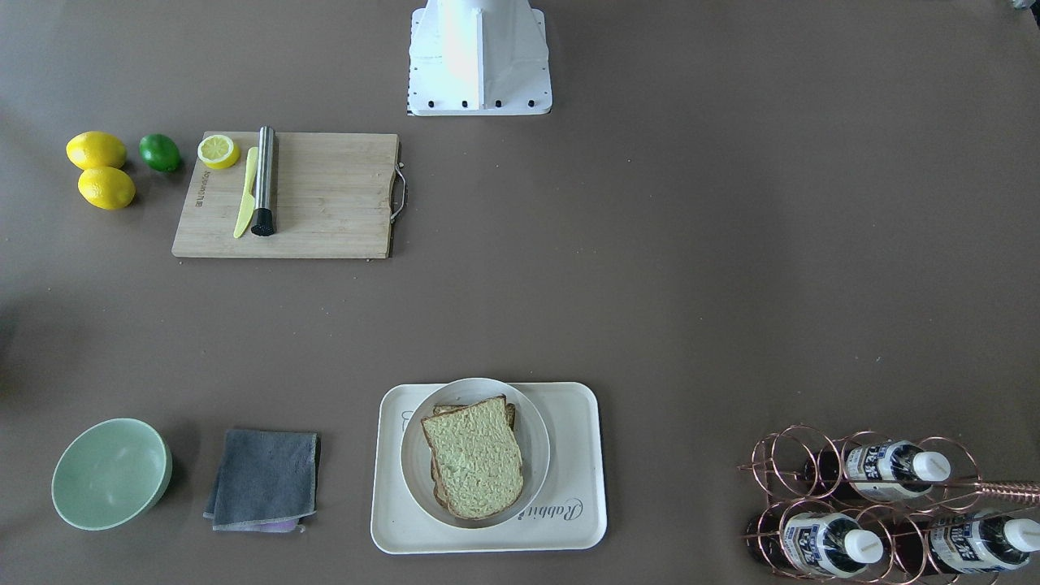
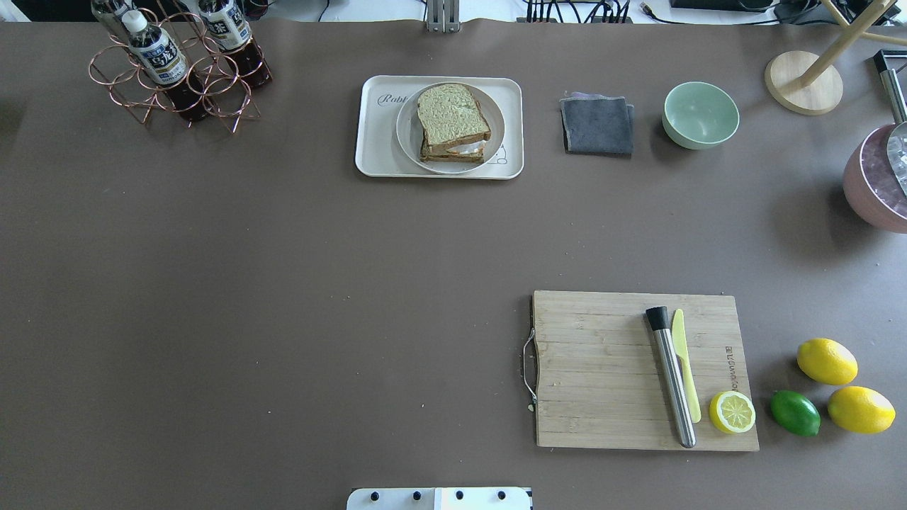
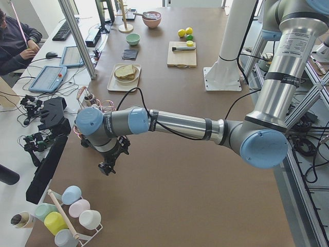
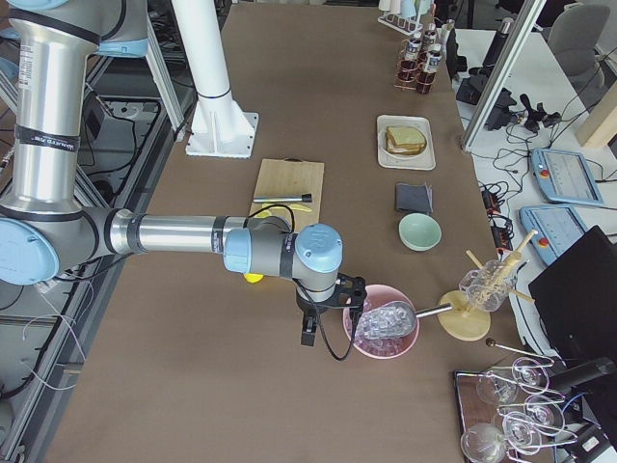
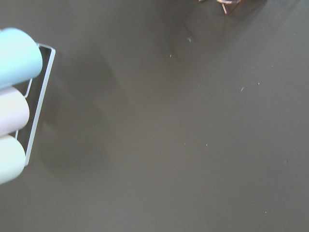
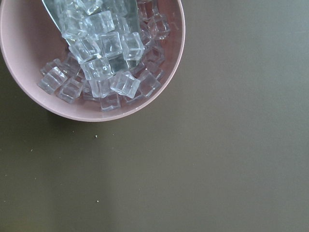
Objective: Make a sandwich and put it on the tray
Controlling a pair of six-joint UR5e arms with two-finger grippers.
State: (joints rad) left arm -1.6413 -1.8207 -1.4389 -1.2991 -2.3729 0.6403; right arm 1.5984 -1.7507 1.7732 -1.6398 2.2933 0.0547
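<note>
- The sandwich (image 1: 475, 459) is a stack of squarish slices with porous green-beige crumb and dark crust. From overhead, a white rim of egg (image 2: 468, 147) peeks out between them.
- It lies in a smooth round white dish (image 1: 538, 443), which stands on the cream tray (image 1: 578, 520). The tray has rounded corners and a raised rim, and sits at the table edge far from the robot.
- A folded grey cloth (image 1: 264, 478) lies near the tray.
- A wide stretch of matte brown table (image 1: 650, 284) separates the tray from the bamboo board (image 1: 325, 199).
- The left gripper (image 3: 107, 167) hangs over the table between the wire bottle rack (image 3: 87, 98) and the pastel cups (image 3: 72, 206). Its fingers stand wide open.
- The right gripper (image 4: 308, 336) hangs just beside the pink bowl (image 4: 384, 333) of clear ice cubes. Its fingers are wide open too.
</note>
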